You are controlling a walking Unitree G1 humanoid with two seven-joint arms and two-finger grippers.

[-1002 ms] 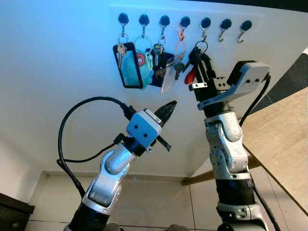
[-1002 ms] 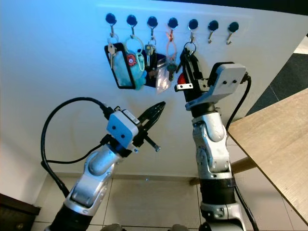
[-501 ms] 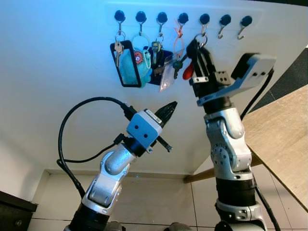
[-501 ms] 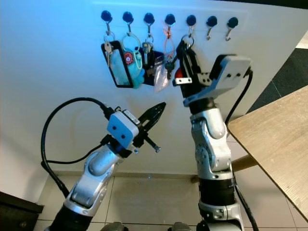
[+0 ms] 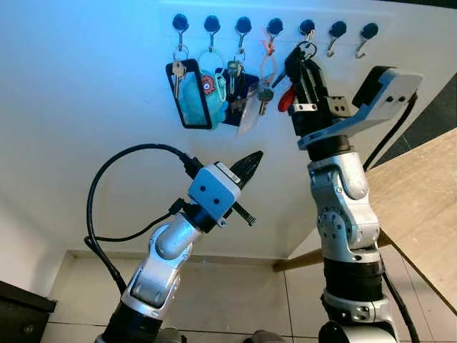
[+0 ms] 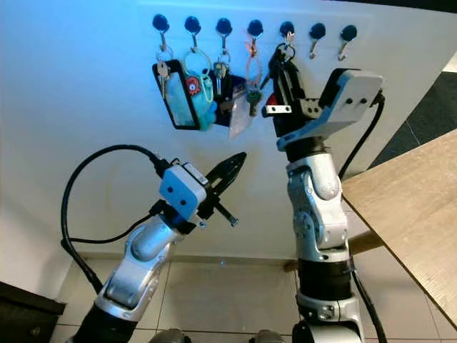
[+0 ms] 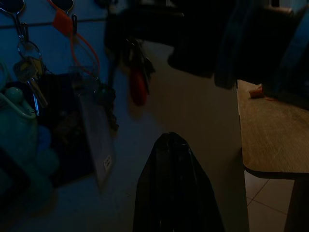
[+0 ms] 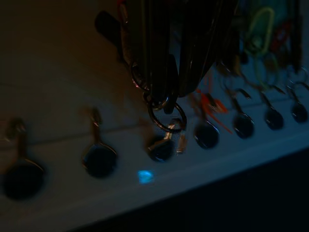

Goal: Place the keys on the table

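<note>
The keys [image 5: 289, 91], a dark bunch with a red fob, hang at the fifth hook [image 5: 306, 28] of a wall rack. My right gripper [image 5: 304, 66] is raised to that hook and shut on the bunch just below its metal ring [image 8: 167, 116]. The ring lies against the hook's knob [image 8: 161, 148]; I cannot tell whether it still hangs on it. My left gripper [image 5: 251, 158] is shut with nothing in it, held in the air below the rack, pointing up at it. The wooden table [image 5: 423, 207] stands at the right.
Other hooks carry a black-framed holder with a teal plush [image 5: 193, 96], a key on a ring [image 5: 233, 71], an orange loop [image 5: 269, 63] and a clear badge [image 5: 250, 118]. Two bare hooks [image 5: 337, 32] are further right. The tiled floor [image 5: 235, 300] lies below.
My right gripper has risen along the wall with the key bunch, bringing the ring up to the hook's level. The left arm has stayed still.
</note>
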